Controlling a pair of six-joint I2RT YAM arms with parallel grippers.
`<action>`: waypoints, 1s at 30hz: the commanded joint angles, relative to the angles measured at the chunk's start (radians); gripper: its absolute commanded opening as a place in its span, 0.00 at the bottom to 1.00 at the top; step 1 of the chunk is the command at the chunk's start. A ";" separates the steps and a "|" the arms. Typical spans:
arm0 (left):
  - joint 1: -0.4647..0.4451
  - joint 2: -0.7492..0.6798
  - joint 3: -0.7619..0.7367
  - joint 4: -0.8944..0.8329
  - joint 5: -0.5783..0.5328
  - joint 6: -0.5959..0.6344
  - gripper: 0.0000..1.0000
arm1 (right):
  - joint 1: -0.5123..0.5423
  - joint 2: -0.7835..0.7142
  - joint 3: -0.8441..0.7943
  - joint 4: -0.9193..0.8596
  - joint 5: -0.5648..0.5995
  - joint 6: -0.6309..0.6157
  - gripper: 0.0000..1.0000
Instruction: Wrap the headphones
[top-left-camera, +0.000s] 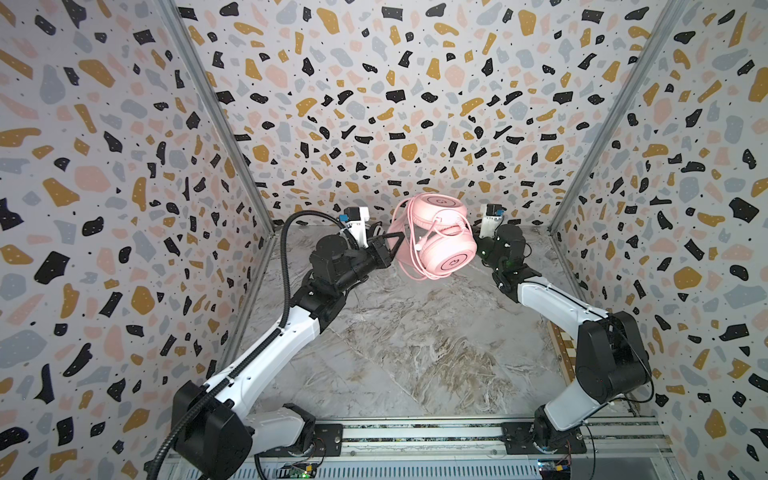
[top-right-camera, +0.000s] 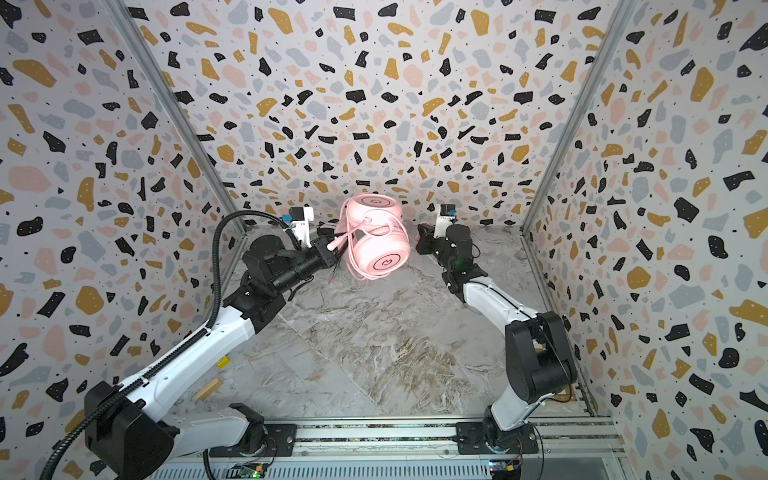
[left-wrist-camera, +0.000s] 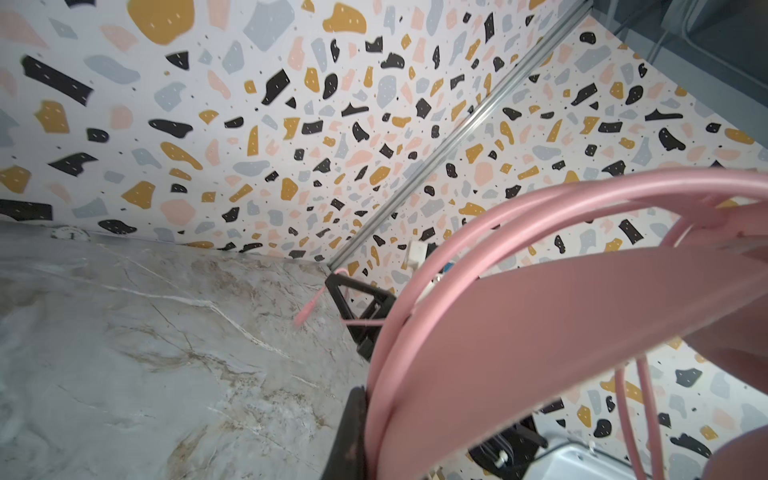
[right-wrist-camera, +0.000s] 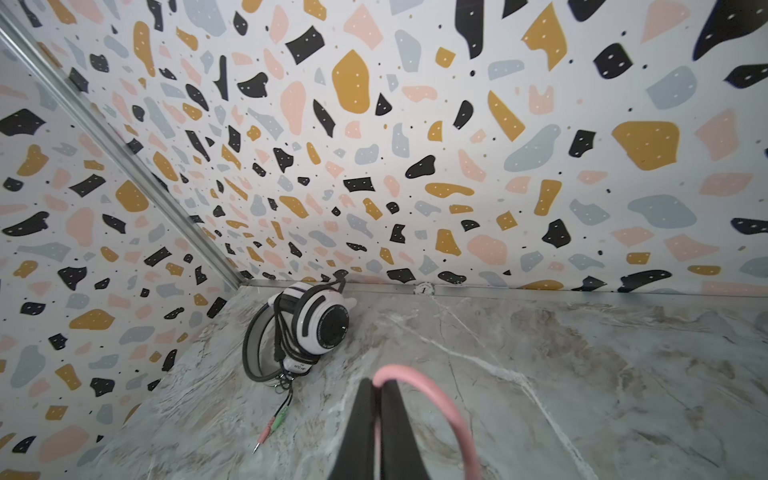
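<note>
Midair pink headset (top-left-camera: 449, 253): L gripper (top-left-camera: 394, 248) clamps its band side, R gripper (right-wrist-camera: 376, 395) pinches cable (right-wrist-camera: 411, 374) just right of it.

A marbled tabletop (top-left-camera: 415, 353) sits inside speckled walls (top-left-camera: 374, 83). A small wooden block (top-right-camera: 208, 389) lies by its left edge; a round sticker (right-wrist-camera: 424, 288) marks its far edge.
</note>
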 joint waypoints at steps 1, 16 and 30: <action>0.006 -0.055 0.092 0.013 -0.166 0.067 0.00 | 0.051 -0.148 -0.110 0.021 0.031 -0.012 0.00; -0.022 0.091 0.166 -0.192 -0.758 -0.039 0.00 | 0.355 -0.552 -0.341 -0.054 0.278 -0.051 0.00; -0.097 0.225 0.216 -0.272 -0.810 0.051 0.00 | 0.578 -0.529 -0.160 -0.146 0.410 -0.409 0.00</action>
